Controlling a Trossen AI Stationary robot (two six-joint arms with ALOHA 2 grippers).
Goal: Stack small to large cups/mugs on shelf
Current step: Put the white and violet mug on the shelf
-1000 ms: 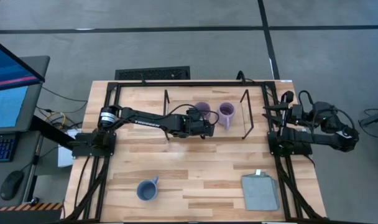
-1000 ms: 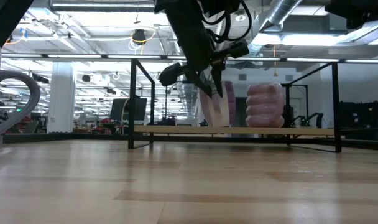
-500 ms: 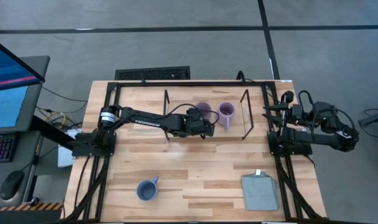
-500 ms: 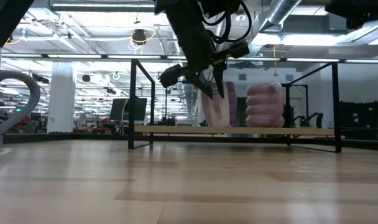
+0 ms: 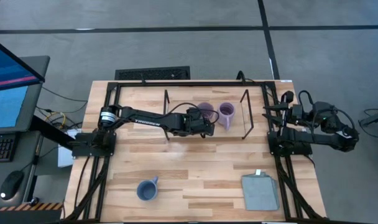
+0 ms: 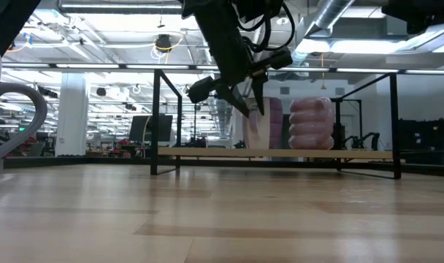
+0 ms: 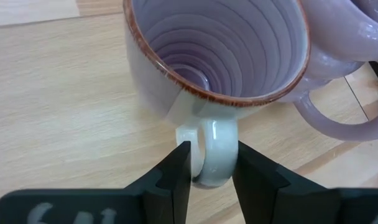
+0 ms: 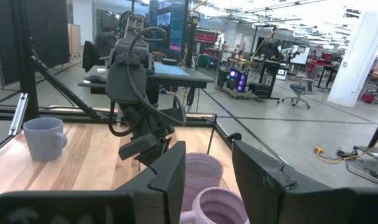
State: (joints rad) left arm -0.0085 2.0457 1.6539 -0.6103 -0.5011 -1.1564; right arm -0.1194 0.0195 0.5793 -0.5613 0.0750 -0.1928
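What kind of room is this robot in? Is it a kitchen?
Not a kitchen; it looks like a robotics lab or workshop. Bare pipes and ducts run under the ceiling, desks with glowing computers and office chairs fill the room behind, and a monitor stands beside the robot's wooden table.

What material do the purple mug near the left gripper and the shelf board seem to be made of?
The purple mug looks like glazed ceramic: glossy surface, ridged rings inside, brown rim. The shelf board looks like light unpainted wood with visible grain, and its thin black end frames look like metal wire.
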